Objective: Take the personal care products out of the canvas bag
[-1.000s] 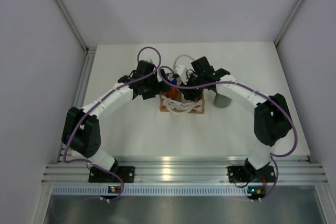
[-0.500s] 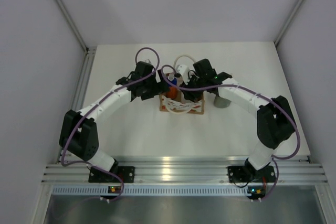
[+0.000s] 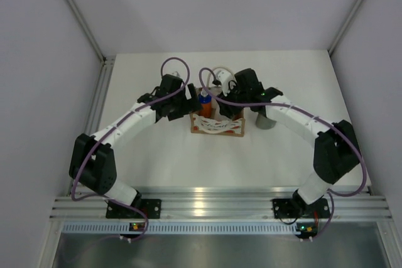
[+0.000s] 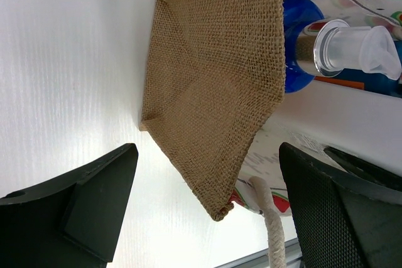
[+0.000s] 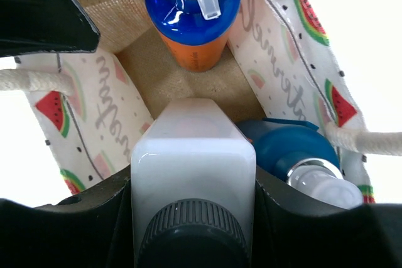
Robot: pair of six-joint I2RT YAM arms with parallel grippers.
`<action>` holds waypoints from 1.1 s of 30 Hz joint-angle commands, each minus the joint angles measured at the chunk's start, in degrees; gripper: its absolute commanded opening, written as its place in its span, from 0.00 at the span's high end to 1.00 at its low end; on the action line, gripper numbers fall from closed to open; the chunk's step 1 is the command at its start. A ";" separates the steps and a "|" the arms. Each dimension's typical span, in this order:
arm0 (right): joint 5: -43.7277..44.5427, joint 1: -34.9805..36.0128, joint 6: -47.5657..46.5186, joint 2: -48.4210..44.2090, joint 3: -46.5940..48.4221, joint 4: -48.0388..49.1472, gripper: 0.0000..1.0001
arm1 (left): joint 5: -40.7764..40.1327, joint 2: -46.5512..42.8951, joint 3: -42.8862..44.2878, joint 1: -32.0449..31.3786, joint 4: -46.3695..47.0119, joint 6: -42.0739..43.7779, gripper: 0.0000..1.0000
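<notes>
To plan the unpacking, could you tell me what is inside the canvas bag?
Inside the canvas bag: a blue-capped orange bottle, another blue-capped bottle and a white bottle clamped in the right pincer. They hide most of the floor and anything beneath.

- The left arm [image 3: 119, 131] is rising from its base at the near left edge; it is bending at the elbow and reaching forward and inward.
- The left gripper [image 4: 207, 208] is holding its jaws spread wide; its two dark fingers [image 4: 94, 208] are standing well apart in the left wrist view; they are clamping nothing.
- The right arm [image 3: 295, 117] is mirroring that pose from the near right edge; its forearm is reaching inward toward the left wrist.
- The right gripper [image 5: 191, 230] is angling downward; its jaws are clamping the white bottle [image 5: 191, 155]; one finger is pressing on each side.
</notes>
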 commanded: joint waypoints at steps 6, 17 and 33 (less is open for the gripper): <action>-0.02 -0.01 2.41 -7.36 1.98 8.44 1.00 | -3.17 -3.13 -0.73 -0.29 2.42 -0.17 0.02; 2.96 -0.01 8.39 -11.49 7.51 5.63 1.00 | -4.31 -5.50 -1.52 -0.20 2.33 0.53 0.02; 11.66 -0.62 11.03 -20.71 17.97 -9.13 1.00 | -4.04 -7.08 -2.49 -0.20 2.33 0.36 0.02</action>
